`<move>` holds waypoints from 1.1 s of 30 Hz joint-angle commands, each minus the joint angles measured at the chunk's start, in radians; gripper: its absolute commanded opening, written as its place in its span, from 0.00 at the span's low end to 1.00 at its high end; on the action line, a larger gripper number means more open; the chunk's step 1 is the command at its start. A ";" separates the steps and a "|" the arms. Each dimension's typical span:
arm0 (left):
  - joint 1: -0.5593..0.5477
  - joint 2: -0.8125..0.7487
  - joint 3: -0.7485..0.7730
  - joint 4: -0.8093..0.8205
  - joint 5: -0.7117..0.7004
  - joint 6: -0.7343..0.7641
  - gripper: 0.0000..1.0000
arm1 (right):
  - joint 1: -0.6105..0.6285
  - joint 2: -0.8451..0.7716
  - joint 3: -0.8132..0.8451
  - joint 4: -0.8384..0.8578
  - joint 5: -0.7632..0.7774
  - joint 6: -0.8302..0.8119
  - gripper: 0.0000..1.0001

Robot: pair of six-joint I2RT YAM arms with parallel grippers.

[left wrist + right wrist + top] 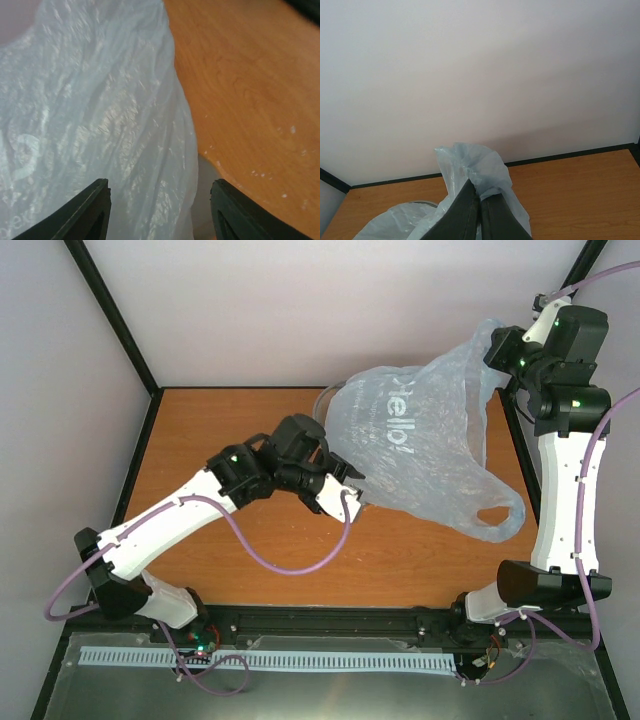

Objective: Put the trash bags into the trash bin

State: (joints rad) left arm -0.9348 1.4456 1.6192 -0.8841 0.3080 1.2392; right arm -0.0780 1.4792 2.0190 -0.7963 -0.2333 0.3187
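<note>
**One bag held aloft, not yet shown inside the bin**

Overhead view: A translucent trash bag [420,440] with pale lettering is seen hanging over the counter [220,420], spread from the centre toward 2 o'clock. Its upper corner is pinched by the right pincer [503,352] at 2 o'clock. The left pincer [352,488] is placed at the bag's 7 o'clock edge, touching or just beside the film. A curved sliver of the trash bin [322,405] rim is made out at the bag's 10 o'clock side. The rest of the bin is hidden behind the plastic, so it cannot be told whether the bag's bottom hangs inside.

Left wrist view: The two fingers [95,210] are seen apart, with crumpled film lying between them from the 9 o'clock side. Nothing is clamped. Bare counter is shown toward 2 o'clock.

Right wrist view: The fingers [465,215] are closed tight on a bunched tuft of the bag, which sticks out at 12 o'clock above the tips. A piece of grey rim is glimpsed at 7 o'clock, below the bag.

Progress is judged as partway. The bag is grasped and held up by the bin, but it is not shown lowered inside. A second hold by the left pincer and the lowering are judged to be left. Only this one bag is seen.
</note>
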 commanded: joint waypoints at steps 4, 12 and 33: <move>-0.025 -0.068 -0.234 0.410 -0.257 0.182 0.57 | -0.008 -0.011 0.014 0.006 -0.012 -0.002 0.03; -0.021 -0.023 -0.178 0.592 -0.319 0.098 0.01 | -0.009 -0.007 0.044 0.004 -0.008 -0.014 0.03; 0.391 0.447 0.414 0.422 0.250 -1.115 0.01 | -0.020 -0.015 0.106 0.023 -0.251 -0.007 0.03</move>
State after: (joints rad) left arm -0.5640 1.8610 2.0373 -0.4450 0.4053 0.3534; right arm -0.0902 1.4796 2.1124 -0.8146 -0.3725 0.2798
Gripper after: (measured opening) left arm 0.009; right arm 0.030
